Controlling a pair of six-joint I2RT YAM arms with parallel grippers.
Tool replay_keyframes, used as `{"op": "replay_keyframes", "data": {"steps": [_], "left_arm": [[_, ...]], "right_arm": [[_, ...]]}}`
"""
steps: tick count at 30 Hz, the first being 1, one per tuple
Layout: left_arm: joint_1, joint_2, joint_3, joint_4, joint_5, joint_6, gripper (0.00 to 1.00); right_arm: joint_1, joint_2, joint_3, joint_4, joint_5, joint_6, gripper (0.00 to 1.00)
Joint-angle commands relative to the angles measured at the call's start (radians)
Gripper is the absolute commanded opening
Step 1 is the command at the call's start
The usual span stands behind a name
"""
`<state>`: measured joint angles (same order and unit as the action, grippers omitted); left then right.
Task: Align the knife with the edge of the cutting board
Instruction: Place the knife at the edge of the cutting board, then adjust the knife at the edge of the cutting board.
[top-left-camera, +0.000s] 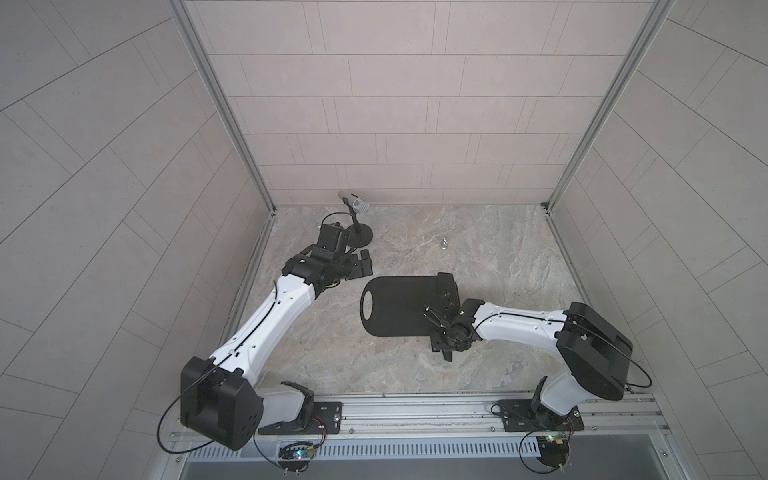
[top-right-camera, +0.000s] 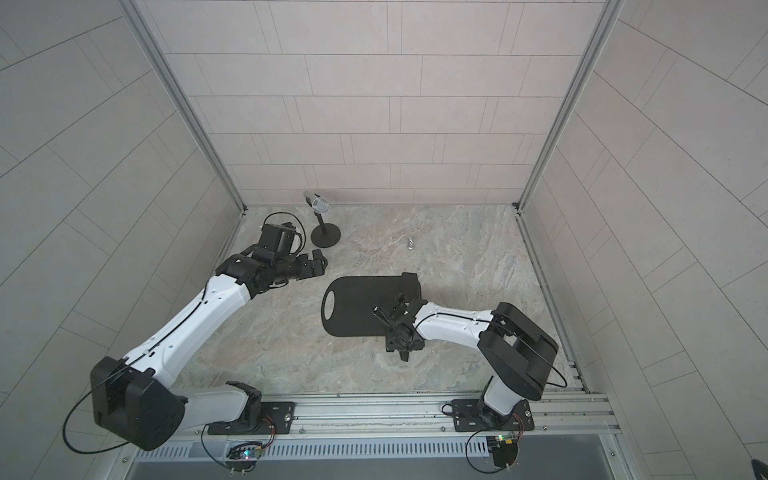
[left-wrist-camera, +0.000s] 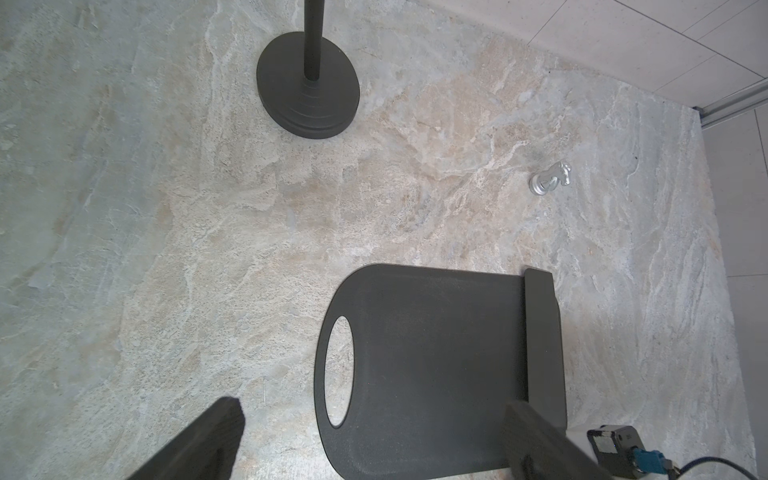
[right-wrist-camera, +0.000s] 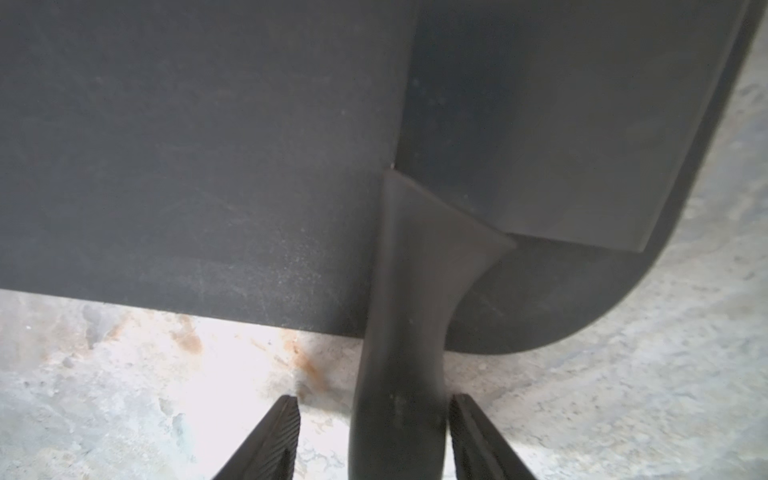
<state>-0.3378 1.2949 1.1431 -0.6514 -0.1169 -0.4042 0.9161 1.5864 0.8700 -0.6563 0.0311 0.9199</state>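
bare tabletop between microphone stand and cutting board, silver piece nearby

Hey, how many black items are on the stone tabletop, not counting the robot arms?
3. The cutting board lies mid-table; the knife lies on its end away from the handle hole; the microphone stand stands near the back wall. Others may be hidden from view.

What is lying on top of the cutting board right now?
Only the knife, flat along the short end of the cutting board away from its handle hole; its handle overhangs the long edge. The board surface beneath the blade is covered.
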Motion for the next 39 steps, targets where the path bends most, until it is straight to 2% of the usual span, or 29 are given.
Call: {"op": "replay_keyframes", "data": {"steps": [1,17,39], "left_arm": [[0.004,-0.002,-0.012,-0.001,0.015,-0.007,1.00],[0.004,0.001,-0.010,-0.001,0.020,-0.010,1.00],[0.004,0.009,-0.010,-0.003,0.017,-0.008,1.00]], "right_arm": [[0.003,-0.021,-0.047,-0.036,0.009,-0.003,0.60],[0.043,-0.033,-0.067,-0.023,0.000,0.013,0.60],[0.043,0.010,-0.038,-0.013,0.026,0.016,0.42]]}}
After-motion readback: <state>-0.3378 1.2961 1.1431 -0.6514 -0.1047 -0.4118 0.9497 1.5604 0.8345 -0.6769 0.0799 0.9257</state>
